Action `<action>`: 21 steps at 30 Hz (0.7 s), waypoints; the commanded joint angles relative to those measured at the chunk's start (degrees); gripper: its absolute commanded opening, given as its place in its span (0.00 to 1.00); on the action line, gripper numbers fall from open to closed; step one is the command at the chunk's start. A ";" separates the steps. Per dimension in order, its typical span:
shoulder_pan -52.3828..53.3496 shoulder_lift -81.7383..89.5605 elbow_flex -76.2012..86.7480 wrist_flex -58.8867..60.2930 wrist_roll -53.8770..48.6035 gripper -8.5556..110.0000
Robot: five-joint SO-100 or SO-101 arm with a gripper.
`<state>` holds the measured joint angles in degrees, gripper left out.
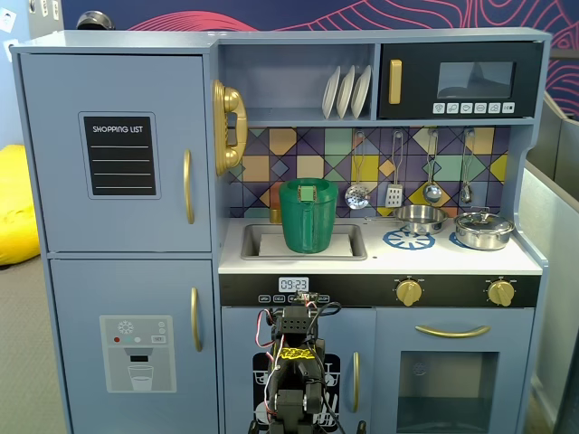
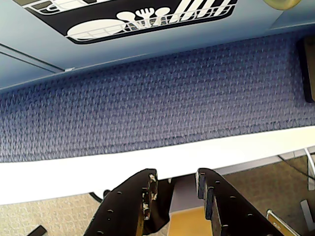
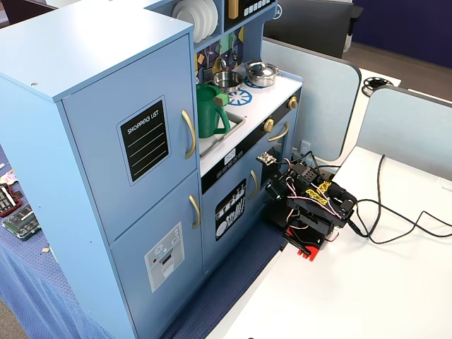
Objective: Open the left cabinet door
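Note:
The left cabinet door (image 1: 118, 154) is the tall blue-grey panel at the upper left of the toy kitchen, with a black "SHOPPING LIST" board (image 1: 120, 155) and a vertical gold handle (image 1: 188, 185). It sits shut, flush with the cabinet, in both fixed views (image 3: 134, 152). My arm (image 3: 311, 208) is folded low on the white table in front of the kitchen, well below and to the right of that door. In the wrist view my gripper (image 2: 175, 176) points down at the table edge, open, with nothing between its black fingers (image 2: 147, 187).
A lower door with a dispenser graphic (image 1: 136, 353) sits under the left door. The dishwasher-picture door (image 2: 147, 17) is straight ahead of the wrist. A blue mat (image 2: 157, 98) lies between the kitchen and the white table (image 3: 367, 296). Cables (image 3: 395, 219) trail right.

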<state>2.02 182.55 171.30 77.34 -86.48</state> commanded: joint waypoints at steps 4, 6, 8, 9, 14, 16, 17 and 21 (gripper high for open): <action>1.85 -0.35 0.44 10.46 -2.46 0.07; 1.85 -0.35 0.44 10.46 -2.46 0.07; 1.85 -0.35 0.44 10.46 -2.55 0.07; 1.85 -0.35 0.44 10.46 -2.55 0.07; 0.35 -0.44 0.35 6.59 -2.64 0.08; -2.81 -0.53 -0.97 1.58 -0.97 0.10; -5.36 -0.53 -2.72 -0.88 -0.09 0.11; -16.17 -1.41 -11.87 -10.72 -3.25 0.08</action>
<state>-5.98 182.37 168.13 72.95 -86.66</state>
